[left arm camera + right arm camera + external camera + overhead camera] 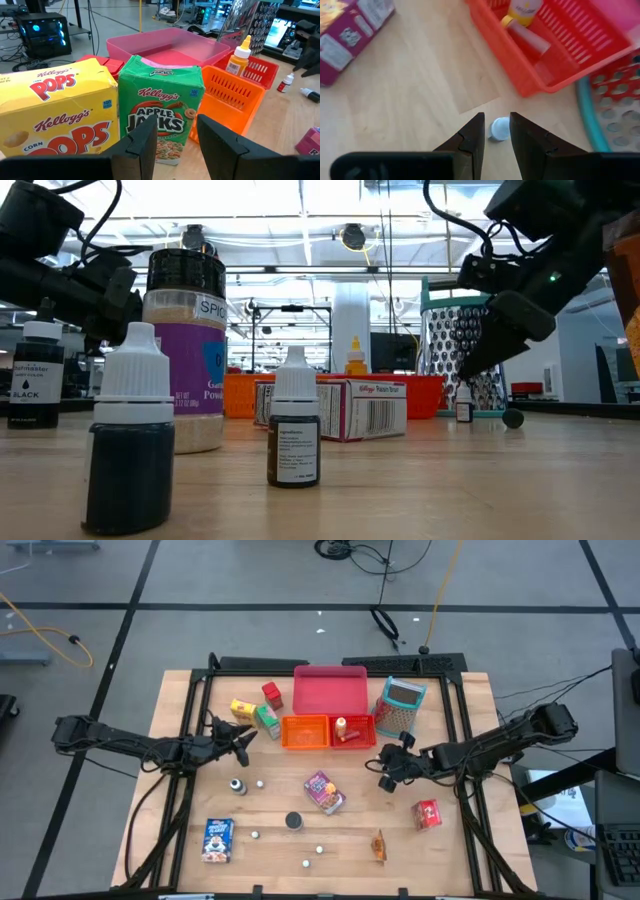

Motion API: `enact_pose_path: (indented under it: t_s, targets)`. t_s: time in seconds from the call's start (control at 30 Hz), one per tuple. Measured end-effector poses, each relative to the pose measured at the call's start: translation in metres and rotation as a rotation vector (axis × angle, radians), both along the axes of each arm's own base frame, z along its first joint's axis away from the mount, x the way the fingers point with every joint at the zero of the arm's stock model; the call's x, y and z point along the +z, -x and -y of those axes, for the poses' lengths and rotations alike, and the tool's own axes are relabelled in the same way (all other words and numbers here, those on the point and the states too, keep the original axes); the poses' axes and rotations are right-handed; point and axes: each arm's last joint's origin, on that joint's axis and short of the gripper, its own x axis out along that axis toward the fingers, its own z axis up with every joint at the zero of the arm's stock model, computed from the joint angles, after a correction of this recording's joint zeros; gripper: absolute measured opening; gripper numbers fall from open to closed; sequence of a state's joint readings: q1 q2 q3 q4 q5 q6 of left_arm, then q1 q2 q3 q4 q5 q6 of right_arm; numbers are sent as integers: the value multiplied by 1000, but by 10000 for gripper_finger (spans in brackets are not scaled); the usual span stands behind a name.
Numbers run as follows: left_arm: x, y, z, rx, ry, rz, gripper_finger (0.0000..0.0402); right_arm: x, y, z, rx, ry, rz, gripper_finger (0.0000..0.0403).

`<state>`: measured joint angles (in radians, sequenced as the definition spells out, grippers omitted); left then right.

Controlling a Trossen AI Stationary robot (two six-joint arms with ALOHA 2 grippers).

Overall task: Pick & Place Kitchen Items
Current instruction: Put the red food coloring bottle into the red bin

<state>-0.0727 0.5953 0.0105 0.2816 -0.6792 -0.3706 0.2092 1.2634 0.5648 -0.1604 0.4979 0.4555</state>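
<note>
My right gripper (495, 120) hangs open, slanting down over a tiny white-capped bottle (499, 129) that stands on the table just off the red bin's (555, 45) corner. The cap shows just beyond the fingertips, apart from them. A yellow bottle (522, 10) stands in that bin. My left gripper (175, 125) is open and level at the table's left, facing a green cereal box (162, 110) and a yellow one (55, 110), with nothing between its fingers. A purple packet (325, 792), red packet (428, 813), blue box (218, 838) and black can (293, 821) lie on the near half.
An orange bin (305, 732) adjoins the red bin, with the pink tray (330, 690) behind them and a teal-rimmed grater (400, 705) at the back right. Small bottles (295, 430) with white caps (320, 849) dot the near table. Bare wood lies between the arms.
</note>
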Motion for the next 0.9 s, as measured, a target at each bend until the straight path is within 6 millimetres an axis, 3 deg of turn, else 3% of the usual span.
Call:
enact_pose_path:
  t_s: [0.27, 0.63, 0.9]
  targets:
    - [0, 0, 0, 1, 0, 0, 141, -2, 1, 0, 1, 7, 5, 86]
    - [0, 0, 0, 0, 0, 0, 141, -28, 13, 11, -19, -19, 178, 86]
    - [0, 0, 0, 2, 2, 2, 141, -36, 20, 16, -40, -42, 162, 86]
